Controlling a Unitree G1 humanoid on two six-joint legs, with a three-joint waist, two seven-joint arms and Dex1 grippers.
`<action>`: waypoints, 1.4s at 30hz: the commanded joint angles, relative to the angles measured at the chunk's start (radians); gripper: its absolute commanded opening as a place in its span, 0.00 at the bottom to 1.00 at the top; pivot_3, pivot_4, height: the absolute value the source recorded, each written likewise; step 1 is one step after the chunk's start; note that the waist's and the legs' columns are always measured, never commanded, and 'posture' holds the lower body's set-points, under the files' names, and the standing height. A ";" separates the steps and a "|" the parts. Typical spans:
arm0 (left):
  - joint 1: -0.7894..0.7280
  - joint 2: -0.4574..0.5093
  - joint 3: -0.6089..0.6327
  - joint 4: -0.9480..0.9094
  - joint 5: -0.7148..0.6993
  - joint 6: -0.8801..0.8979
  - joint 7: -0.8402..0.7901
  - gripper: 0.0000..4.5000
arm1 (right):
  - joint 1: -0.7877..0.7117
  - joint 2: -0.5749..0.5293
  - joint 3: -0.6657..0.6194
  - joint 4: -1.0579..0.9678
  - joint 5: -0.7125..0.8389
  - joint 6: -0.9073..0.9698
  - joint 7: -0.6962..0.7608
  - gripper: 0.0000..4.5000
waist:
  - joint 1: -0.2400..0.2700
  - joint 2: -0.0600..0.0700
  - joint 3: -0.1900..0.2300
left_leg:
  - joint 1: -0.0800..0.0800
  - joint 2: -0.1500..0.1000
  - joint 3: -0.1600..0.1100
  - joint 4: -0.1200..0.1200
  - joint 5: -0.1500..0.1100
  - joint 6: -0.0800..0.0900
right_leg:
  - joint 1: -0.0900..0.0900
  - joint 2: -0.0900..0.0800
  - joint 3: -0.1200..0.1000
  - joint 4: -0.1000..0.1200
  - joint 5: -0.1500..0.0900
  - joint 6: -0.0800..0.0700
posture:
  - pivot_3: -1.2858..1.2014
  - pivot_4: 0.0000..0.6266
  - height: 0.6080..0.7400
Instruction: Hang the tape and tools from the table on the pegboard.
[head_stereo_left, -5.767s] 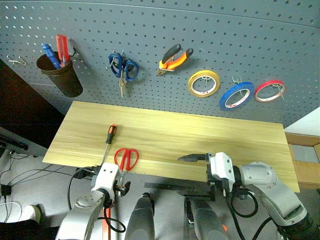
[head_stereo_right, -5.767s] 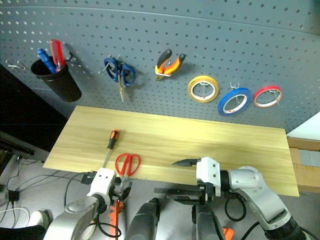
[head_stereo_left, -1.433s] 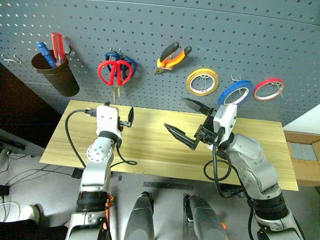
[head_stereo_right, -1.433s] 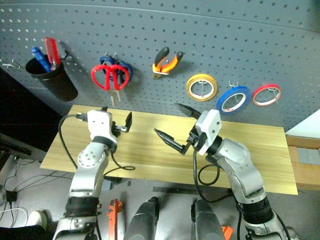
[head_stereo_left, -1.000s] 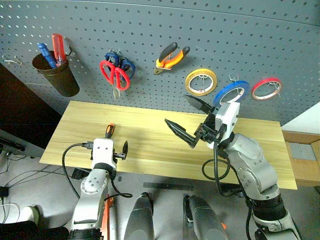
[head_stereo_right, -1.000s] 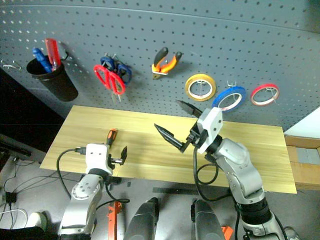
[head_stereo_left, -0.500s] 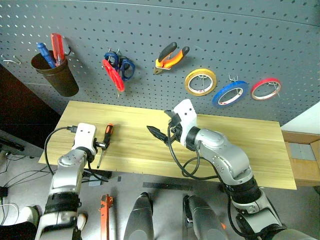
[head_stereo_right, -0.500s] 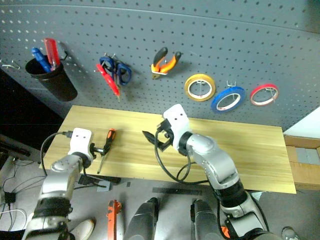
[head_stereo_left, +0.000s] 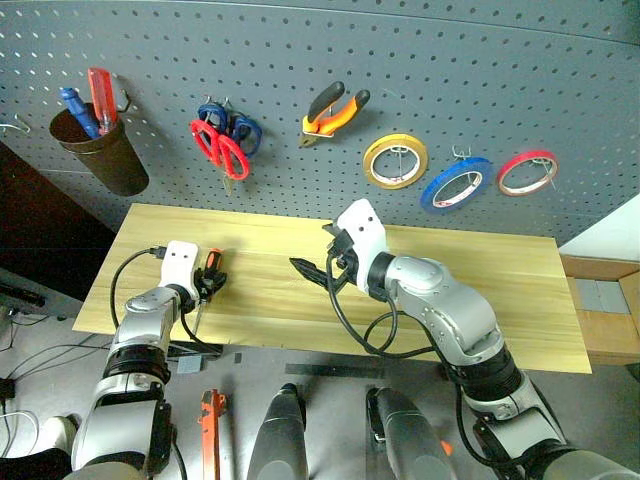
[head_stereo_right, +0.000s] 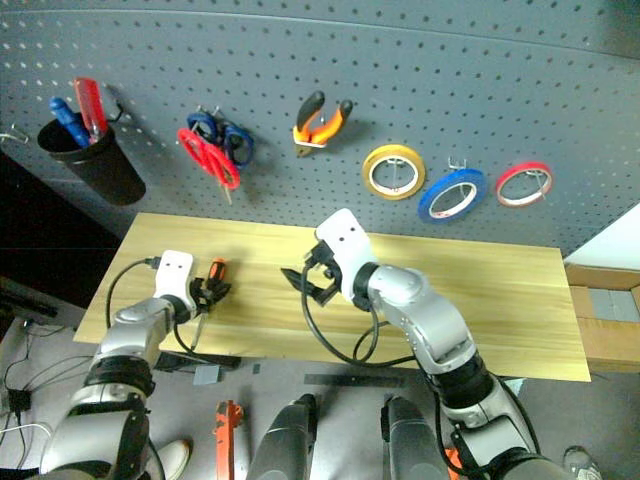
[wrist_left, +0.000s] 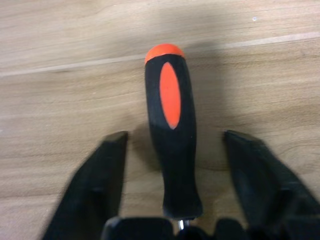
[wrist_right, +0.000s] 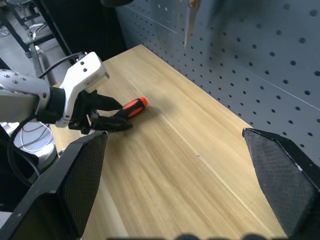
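On the left part of the table (head_stereo_left: 480, 300) lies the screwdriver (head_stereo_left: 213, 261), orange-and-black handle toward the pegboard (head_stereo_left: 450, 60). My left gripper (head_stereo_left: 209, 282) straddles that handle (wrist_left: 171, 125). It is open, with a gap on each side between its fingers (wrist_left: 102, 172) and the handle. My right gripper (head_stereo_left: 318, 254) hangs open and empty above the middle of the table. On the pegboard hang the red scissors (head_stereo_left: 222, 150), the pliers (head_stereo_left: 330, 108) and the blue tape (head_stereo_left: 455, 183).
Blue-handled scissors (head_stereo_left: 238, 124) hang just behind the red ones. A yellow roll (head_stereo_left: 395, 160) and a red roll (head_stereo_left: 527, 172) flank the blue tape. A dark cup (head_stereo_left: 95, 152) with two more tools hangs at the far left.
My left gripper has come forward and left onto the screwdriver's handle, and its fingers have narrowed around it. My right arm swung left and lower, then stopped. The red scissors swing on their hook.
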 joint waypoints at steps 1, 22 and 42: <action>0.011 0.012 -0.014 0.028 0.014 0.026 0.005 0.41 | 0.009 0.005 -0.014 -0.053 0.009 -0.043 0.021 1.00 | -0.004 0.000 0.000 | 0.000 0.000 0.000 0.000 0.000 0.000 | 0.000 0.000 0.000 0.000 0.000 0.000 | 0.54 0.63 1.00; 0.675 -0.162 0.172 -1.311 0.234 -0.008 0.442 0.18 | 0.134 0.070 -0.253 -0.408 0.315 -0.002 -0.027 1.00 | 0.004 -0.005 -0.004 | -0.004 0.003 -0.002 -0.009 0.000 -0.002 | -0.001 -0.006 0.000 -0.015 0.003 -0.005 | 0.57 0.44 1.00; -0.552 0.138 0.072 -0.201 0.264 -0.570 0.581 0.18 | -0.137 0.264 -0.244 -0.141 0.214 -0.278 -0.175 1.00 | 0.043 -0.014 -0.013 | -0.007 0.001 0.000 -0.018 0.008 -0.005 | -0.004 -0.006 -0.012 -0.017 0.007 -0.007 | 0.57 0.45 1.00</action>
